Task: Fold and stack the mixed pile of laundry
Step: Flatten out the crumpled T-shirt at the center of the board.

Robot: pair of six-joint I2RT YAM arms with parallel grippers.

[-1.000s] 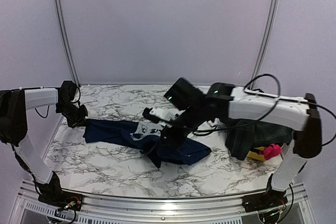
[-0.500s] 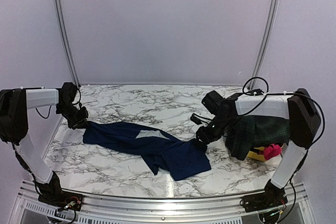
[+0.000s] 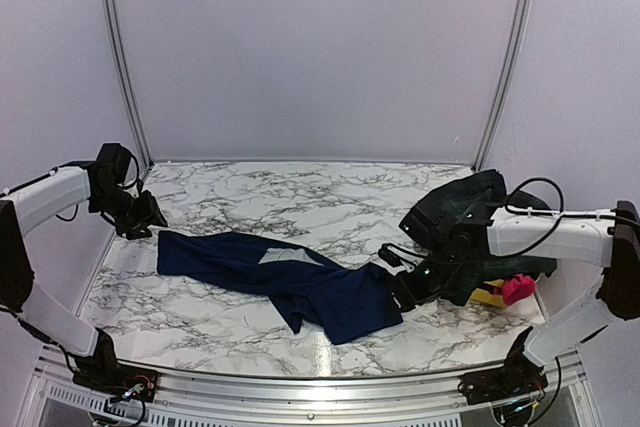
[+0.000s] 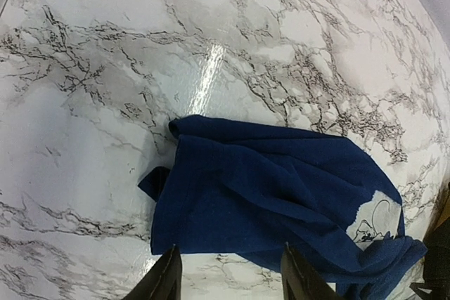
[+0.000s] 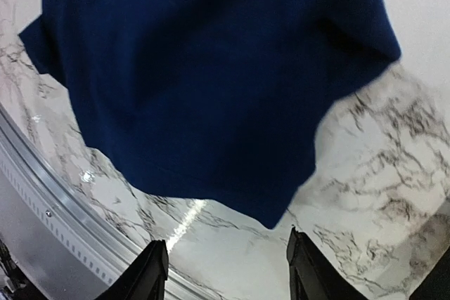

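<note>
Left gripper and right gripper spread, empty, flanking navy cloth; plaid garment seemingly heaped nearby.

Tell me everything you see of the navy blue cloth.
The navy cloth is soft, plain fabric with a small white printed patch. It lies rumpled, stretched left to right on the marble table, wider and folded at its right end. The left gripper and right gripper stand open near its ends, holding nothing.
</note>
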